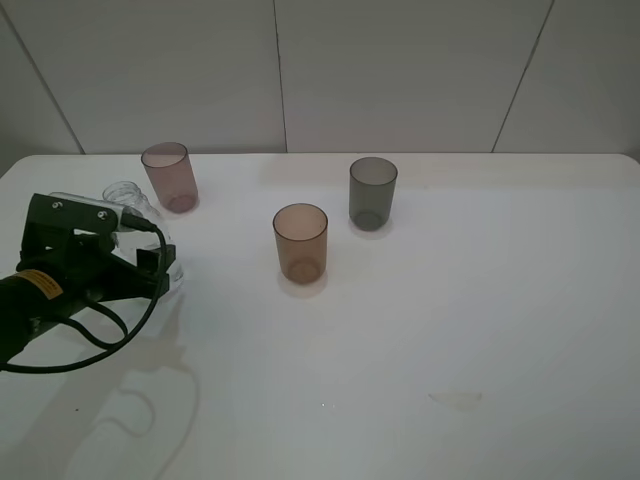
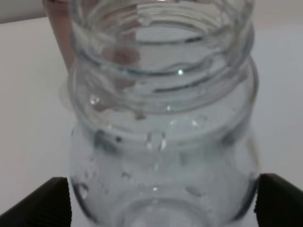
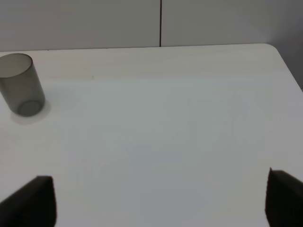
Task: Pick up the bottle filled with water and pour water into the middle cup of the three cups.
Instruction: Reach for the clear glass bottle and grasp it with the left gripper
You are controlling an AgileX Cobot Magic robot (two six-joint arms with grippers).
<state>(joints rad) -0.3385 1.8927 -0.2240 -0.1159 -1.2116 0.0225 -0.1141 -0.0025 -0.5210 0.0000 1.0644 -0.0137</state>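
Observation:
The clear bottle (image 1: 133, 208) stands at the table's left, just in front of the pinkish-mauve cup (image 1: 169, 176). My left gripper (image 1: 150, 262) is around the bottle's lower body. In the left wrist view the bottle (image 2: 161, 142) fills the frame, uncapped and beaded with droplets, and both black fingertips (image 2: 47, 203) touch its sides. The amber-brown middle cup (image 1: 300, 243) stands upright to the right of the bottle, and the smoky dark-grey cup (image 1: 372, 193) stands behind and to the right of that one. My right gripper (image 3: 161, 203) is open and empty, out of the exterior high view.
The white table (image 1: 480, 320) ends at a pale panelled wall behind the cups. A faint smudge (image 1: 455, 400) lies at the front right. The grey cup (image 3: 21, 84) shows far off in the right wrist view. The mauve cup (image 2: 57, 33) shows behind the bottle.

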